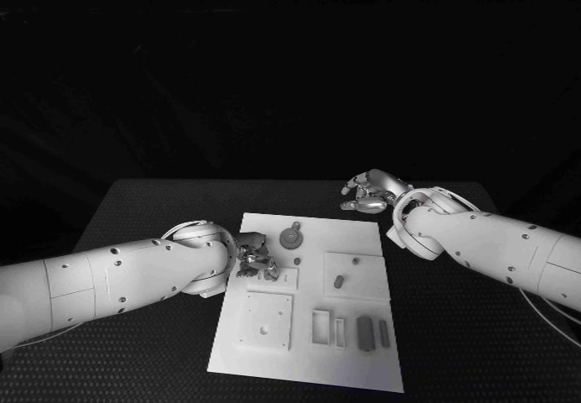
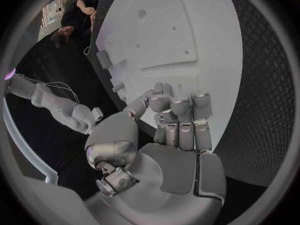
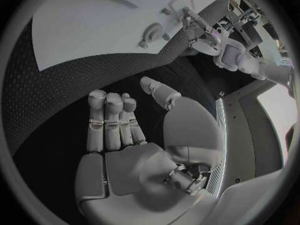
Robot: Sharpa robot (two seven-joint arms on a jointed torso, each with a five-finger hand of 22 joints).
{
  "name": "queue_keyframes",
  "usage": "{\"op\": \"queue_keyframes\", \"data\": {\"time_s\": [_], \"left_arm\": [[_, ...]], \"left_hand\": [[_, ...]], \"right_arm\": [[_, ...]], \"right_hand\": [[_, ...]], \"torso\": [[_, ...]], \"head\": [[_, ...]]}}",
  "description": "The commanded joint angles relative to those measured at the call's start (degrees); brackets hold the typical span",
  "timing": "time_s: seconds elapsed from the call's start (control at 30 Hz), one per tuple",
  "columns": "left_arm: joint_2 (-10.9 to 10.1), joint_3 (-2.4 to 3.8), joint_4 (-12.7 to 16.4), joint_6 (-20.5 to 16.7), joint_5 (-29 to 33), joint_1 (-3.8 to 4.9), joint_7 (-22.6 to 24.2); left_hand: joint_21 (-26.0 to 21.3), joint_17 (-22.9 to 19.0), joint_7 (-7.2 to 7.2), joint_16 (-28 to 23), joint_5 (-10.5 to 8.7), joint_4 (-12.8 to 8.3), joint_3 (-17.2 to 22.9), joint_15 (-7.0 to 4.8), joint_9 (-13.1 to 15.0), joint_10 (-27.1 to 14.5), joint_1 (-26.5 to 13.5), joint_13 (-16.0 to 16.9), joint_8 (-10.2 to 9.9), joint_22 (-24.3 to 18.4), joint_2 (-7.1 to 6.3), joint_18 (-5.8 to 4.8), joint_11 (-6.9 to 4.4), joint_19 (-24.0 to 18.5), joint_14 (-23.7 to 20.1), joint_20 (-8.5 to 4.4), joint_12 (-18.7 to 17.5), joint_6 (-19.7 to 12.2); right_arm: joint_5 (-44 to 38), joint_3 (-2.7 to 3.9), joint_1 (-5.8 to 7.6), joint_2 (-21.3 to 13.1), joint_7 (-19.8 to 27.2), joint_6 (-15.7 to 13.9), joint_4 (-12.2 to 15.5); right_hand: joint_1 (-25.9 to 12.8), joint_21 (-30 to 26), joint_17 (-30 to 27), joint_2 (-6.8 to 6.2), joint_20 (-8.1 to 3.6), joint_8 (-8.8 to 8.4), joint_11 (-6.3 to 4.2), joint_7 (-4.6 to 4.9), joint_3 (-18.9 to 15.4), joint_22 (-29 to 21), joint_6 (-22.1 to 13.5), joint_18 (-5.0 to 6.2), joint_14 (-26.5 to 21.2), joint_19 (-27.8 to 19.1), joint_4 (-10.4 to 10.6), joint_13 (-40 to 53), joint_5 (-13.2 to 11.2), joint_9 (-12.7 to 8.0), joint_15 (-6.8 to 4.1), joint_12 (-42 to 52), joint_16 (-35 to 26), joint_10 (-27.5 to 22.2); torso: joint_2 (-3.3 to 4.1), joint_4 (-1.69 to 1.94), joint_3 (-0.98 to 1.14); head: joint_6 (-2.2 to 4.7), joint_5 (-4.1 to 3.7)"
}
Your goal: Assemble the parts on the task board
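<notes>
White arm casing is seen entering from the left of the head view, ending in the left hand [image 1: 253, 256], which hovers over the left edge of the task board [image 1: 273, 353], near its far half. In the left wrist view the same hand [image 2: 178, 130] is shown with its fingers [image 2: 179, 116] curled loosely side by side and the thumb's tip brought up to the index fingertip; a small grey part is seen between them, though contact with the board cannot be told.

The task board is laid in the middle of the black counter [image 1: 145, 201], its long side running away from the robot. On the near left of the board a square plate [image 1: 264, 321] with small holes is seen. Further along, near the far edge, a round grey part [image 1: 292, 238] is placed, and a small dark peg [image 1: 339, 280] stands in a square recess near the board's middle. Toward the near right, a pale open frame [image 1: 321, 327] and two dark oblong parts [image 1: 366, 331] are set side by side.

The right hand [image 1: 369, 191] is held above the bare counter, just beyond the board's far right corner. In the right wrist view this hand [image 3: 134, 135] is shown with fingers [image 3: 112, 116] bent together, thumb apart, and nothing held.
</notes>
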Motion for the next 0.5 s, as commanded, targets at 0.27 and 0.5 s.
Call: {"op": "queue_keyframes", "data": {"time_s": [0.27,0.5], "left_arm": [[-0.1,-0.11,0.3,0.1,-0.5,-0.29,0.3],[-0.4,-0.10,1.0,-1.7,-0.1,-0.52,1.0]], "left_hand": [[0.1,-0.6,-4.19,0.6,-0.47,0.0,2.8,-0.65,0.4,-0.4,-1.3,-0.6,-0.1,0.8,0.25,0.31,-0.88,0.0,0.8,-5.14,0.4,8.7],[0.2,-0.8,-4.22,0.7,-0.16,-0.2,3.5,-0.62,0.5,-0.5,-1.3,-0.8,-0.1,0.9,0.28,0.37,-0.92,0.1,0.8,-5.19,0.5,8.8]], "right_arm": [[0.1,0.01,0.00,0.0,0.1,0.7,0.0],[0.3,0.01,0.00,0.0,0.1,0.8,-0.1]], "right_hand": [[-0.2,-0.2,-0.1,0.38,-0.01,0.14,0.94,0.89,0.0,0.4,1.4,2.90,-0.4,-0.2,-0.1,-0.1,0.3,-0.1,0.21,0.3,0.2,-6.1],[-0.3,-0.2,-0.2,0.33,-0.01,0.13,0.94,0.89,-0.1,0.4,1.4,2.90,-0.4,-0.2,-0.1,-0.2,0.3,-0.1,0.21,0.3,0.3,-6.1]], "torso": [[-0.01,-0.05,-0.03],[-0.01,-0.02,0.00]], "head": [[-0.14,0.09],[-0.14,0.04]]}}
